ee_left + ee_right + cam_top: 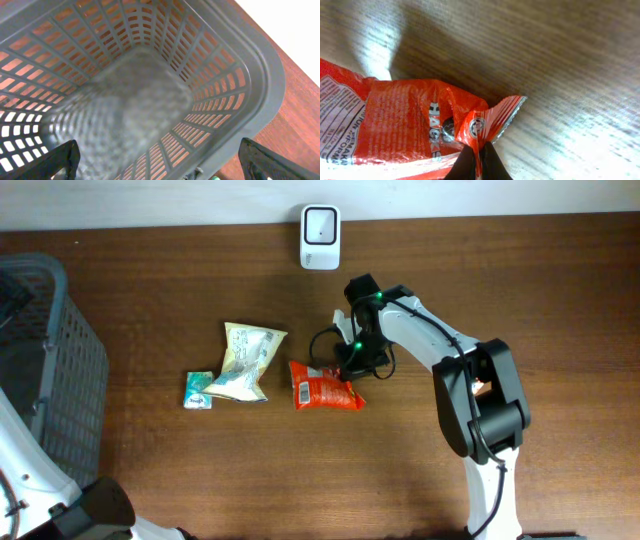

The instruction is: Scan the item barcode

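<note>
Red packet [325, 393] lies flat on the table [500, 300], on the near side of the scanner [320, 237] and well apart from it. Right gripper [478, 161] is clamped on the packet's crimped end seal only, taking a thin pinch of foil. Left gripper [160, 167] hangs over the basket [260, 75], far from the scanner, jaws wide apart and empty. Risk judged: the seal may slip or tear from so narrow a grip on lifting. The limp packet may also swing and face its barcode, not legible here, away from the scanner.
</note>
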Action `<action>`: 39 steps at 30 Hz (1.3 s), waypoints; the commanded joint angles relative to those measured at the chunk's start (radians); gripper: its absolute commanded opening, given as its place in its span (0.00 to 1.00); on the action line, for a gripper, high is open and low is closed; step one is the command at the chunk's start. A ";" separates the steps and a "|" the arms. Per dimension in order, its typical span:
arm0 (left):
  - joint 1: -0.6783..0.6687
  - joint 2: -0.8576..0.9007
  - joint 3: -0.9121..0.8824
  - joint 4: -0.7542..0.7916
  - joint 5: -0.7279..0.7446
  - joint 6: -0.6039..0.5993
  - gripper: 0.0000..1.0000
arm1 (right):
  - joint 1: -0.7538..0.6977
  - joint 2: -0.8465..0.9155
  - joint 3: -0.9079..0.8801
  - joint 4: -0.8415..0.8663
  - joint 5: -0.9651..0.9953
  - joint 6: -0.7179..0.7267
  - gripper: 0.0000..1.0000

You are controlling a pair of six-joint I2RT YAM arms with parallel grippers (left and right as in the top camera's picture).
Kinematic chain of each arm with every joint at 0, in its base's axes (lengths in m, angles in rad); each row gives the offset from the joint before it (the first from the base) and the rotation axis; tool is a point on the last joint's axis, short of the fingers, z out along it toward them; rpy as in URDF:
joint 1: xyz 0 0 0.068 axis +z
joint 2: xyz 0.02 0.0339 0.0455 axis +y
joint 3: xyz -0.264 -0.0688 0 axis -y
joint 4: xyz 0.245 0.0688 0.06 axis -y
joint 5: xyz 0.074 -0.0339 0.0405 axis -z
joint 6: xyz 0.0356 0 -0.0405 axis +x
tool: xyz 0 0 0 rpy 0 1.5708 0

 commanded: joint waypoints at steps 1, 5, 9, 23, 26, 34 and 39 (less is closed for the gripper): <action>0.002 -0.002 0.011 0.001 0.000 -0.010 0.99 | -0.030 -0.003 0.070 -0.063 -0.064 -0.054 0.04; 0.002 -0.002 0.011 0.001 0.000 -0.010 0.99 | -0.080 -0.129 0.153 -0.122 -0.271 -0.133 0.04; 0.002 -0.002 0.011 0.001 0.000 -0.010 0.99 | -0.095 -0.181 0.154 -0.171 -0.381 -0.204 0.04; 0.002 -0.002 0.011 0.001 0.000 -0.010 0.99 | 0.038 -0.158 -0.125 0.127 0.227 0.691 0.99; 0.002 -0.002 0.011 0.001 0.000 -0.010 0.99 | 0.064 -0.158 -0.225 0.298 0.219 0.691 0.99; 0.002 -0.002 0.011 0.001 0.000 -0.010 0.99 | 0.117 -0.061 -0.280 0.420 0.095 0.692 0.68; 0.002 -0.002 0.011 0.001 0.000 -0.010 0.99 | 0.114 -0.052 -0.278 0.463 0.044 0.674 0.04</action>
